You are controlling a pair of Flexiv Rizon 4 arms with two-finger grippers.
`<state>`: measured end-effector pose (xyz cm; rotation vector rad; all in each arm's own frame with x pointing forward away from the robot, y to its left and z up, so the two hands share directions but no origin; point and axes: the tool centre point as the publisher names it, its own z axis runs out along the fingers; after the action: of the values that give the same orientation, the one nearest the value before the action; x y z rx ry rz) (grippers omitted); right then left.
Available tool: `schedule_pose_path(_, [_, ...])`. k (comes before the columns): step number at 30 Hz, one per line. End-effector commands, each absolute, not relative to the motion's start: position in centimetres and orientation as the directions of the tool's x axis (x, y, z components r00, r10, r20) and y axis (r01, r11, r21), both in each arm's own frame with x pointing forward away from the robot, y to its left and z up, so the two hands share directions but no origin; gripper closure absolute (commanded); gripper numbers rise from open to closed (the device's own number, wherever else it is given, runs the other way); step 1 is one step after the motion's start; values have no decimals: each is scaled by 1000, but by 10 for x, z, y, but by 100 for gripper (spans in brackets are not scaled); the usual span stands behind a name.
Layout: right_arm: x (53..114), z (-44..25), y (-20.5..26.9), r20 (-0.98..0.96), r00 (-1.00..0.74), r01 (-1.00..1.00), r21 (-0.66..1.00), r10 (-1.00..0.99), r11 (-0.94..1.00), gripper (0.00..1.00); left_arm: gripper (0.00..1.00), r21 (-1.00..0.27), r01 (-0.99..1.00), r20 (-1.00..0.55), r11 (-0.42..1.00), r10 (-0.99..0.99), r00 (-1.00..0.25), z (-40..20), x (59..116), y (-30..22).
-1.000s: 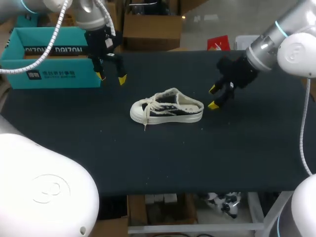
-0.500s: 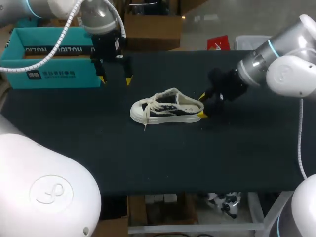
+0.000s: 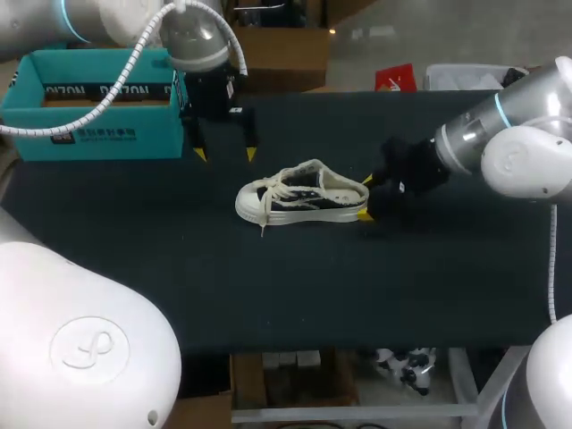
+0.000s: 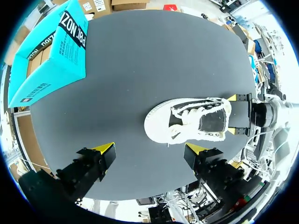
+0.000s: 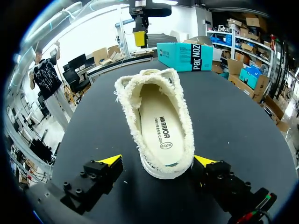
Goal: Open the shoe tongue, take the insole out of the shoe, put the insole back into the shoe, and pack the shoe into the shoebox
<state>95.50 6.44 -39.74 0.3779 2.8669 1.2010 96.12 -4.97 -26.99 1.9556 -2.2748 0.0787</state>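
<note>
place: robotics lab | evidence: left arm [image 3: 197,40], right arm [image 3: 518,161], black table [image 3: 429,277]

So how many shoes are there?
1. The shoe lies mid-table, its heel between the right gripper's open fingers. The shoebox's inside is partly hidden, so another could be there.

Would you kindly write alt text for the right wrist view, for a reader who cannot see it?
The heel of a cream canvas shoe sits between the open yellow-tipped fingers of the right gripper on the black table, its insole showing inside. Past the toe are the teal shoebox and the left gripper.
</note>
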Motion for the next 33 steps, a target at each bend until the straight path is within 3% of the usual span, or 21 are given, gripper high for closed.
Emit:
schedule_pose_path(1, [964, -406, 66, 95, -972, 216, 713, 214, 667, 0, 0, 55, -988, 148, 147, -979, -138, -274, 959, -57])
schedule_pose_path(33, [980, -435, 93, 138, -987, 163, 778, 87, 607, 0, 0, 63, -993, 135, 97, -987, -88, -298, 967, -100])
